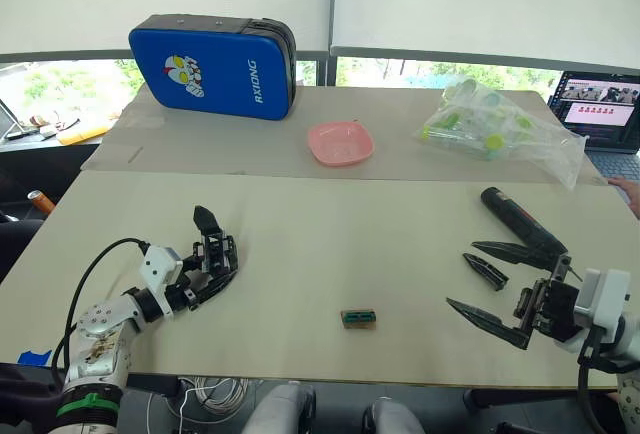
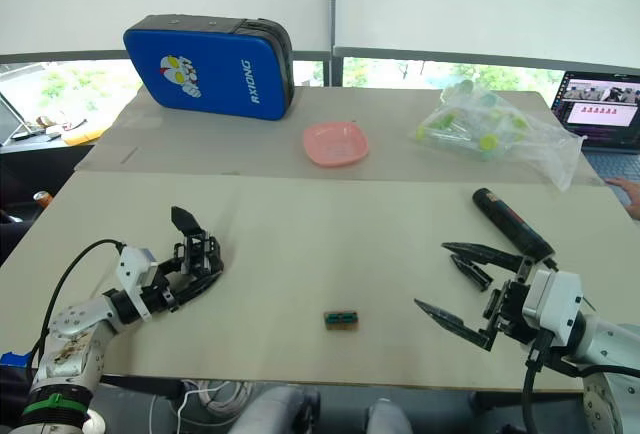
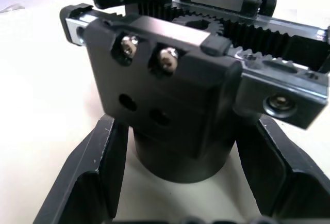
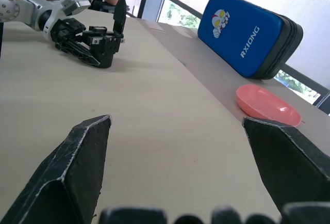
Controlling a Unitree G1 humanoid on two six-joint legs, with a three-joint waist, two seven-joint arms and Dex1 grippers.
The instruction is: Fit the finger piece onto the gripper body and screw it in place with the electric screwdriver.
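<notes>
Lower left of the head view: the left claw [image 1: 215, 272] is closed around the base of the small black blocky gripper body [image 1: 213, 252], its one pointed finger standing up off the pale tabletop [image 1: 330, 244]. Lower right: the right claw [image 1: 493, 284] gapes wide and empty, and the small loose black tapered finger piece [image 1: 486, 270] lies between its fingers, apparently untouched. The thick black cylindrical electric screwdriver [image 1: 520, 222] lies just beyond.

**Worktop and its load**

Pale worktop [image 1: 300, 244]; blue case [image 1: 212, 66] at the far left corner; pink dish [image 1: 340, 143] mid-far; bag of cups [image 1: 497, 129] far right; screwdriver [image 1: 520, 220] and finger piece [image 1: 485, 270] near the right edge; gripper body [image 1: 216, 254] near left; green block [image 1: 359, 318] by the near edge.
</notes>
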